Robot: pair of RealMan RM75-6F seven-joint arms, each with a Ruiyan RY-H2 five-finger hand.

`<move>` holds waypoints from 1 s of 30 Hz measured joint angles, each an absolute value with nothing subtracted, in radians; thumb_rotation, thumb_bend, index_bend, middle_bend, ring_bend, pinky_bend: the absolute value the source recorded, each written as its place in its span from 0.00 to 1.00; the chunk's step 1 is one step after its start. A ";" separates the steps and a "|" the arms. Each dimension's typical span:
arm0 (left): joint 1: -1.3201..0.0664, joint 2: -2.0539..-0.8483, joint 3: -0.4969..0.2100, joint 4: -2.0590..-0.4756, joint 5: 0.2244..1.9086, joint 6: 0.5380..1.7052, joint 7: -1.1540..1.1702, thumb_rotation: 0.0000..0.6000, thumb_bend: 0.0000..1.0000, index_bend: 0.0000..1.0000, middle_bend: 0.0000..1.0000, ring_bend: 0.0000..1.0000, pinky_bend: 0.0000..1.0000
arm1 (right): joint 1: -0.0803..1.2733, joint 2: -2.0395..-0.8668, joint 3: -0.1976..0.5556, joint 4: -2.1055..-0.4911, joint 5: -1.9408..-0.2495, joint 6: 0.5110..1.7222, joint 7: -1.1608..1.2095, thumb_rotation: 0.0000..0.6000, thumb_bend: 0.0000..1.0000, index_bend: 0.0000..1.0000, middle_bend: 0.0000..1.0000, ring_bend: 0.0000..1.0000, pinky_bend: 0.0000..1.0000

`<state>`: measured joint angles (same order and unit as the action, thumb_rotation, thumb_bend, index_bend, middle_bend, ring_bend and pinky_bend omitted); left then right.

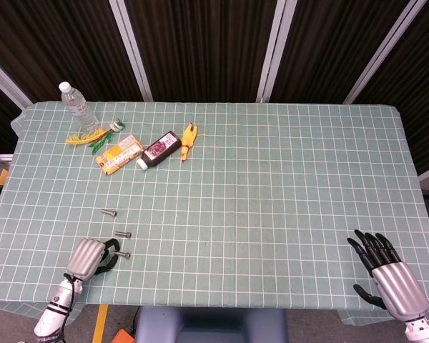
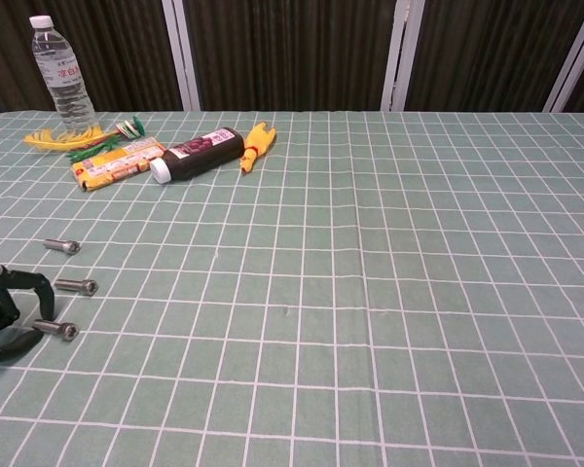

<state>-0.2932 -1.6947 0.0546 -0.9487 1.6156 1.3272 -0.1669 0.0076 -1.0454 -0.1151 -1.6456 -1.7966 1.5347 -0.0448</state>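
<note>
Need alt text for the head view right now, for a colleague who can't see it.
The left hand curls its fingers around the nearest bolt on the green checked table; two more bolts lie beyond. The right hand hovers open over the near right edge.

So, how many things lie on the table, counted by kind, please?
Bolts: 3
Bottles: 2
Yellow packet: 1
Yellow rubber chicken: 1
Yellow and green bits by the water bottle: uncountable
Total: 7
</note>
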 measured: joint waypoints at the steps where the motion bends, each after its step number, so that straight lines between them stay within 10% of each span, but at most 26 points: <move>1: -0.293 -1.695 0.054 -0.949 1.616 1.329 -0.166 1.00 0.41 0.54 1.00 1.00 1.00 | 0.008 -1.046 -0.115 -1.646 -1.796 1.534 -0.045 1.00 0.31 0.00 0.00 0.00 0.00; 30: -0.303 -1.606 0.057 -1.141 1.651 1.375 0.000 1.00 0.41 0.55 1.00 1.00 1.00 | 0.007 -1.035 -0.121 -1.646 -1.806 1.542 -0.027 1.00 0.31 0.00 0.00 0.00 0.00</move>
<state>-0.3028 -1.6057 0.0575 -1.1405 1.6506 1.3745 0.0001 0.0067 -1.0348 -0.1208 -1.6461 -1.8058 1.5416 -0.0270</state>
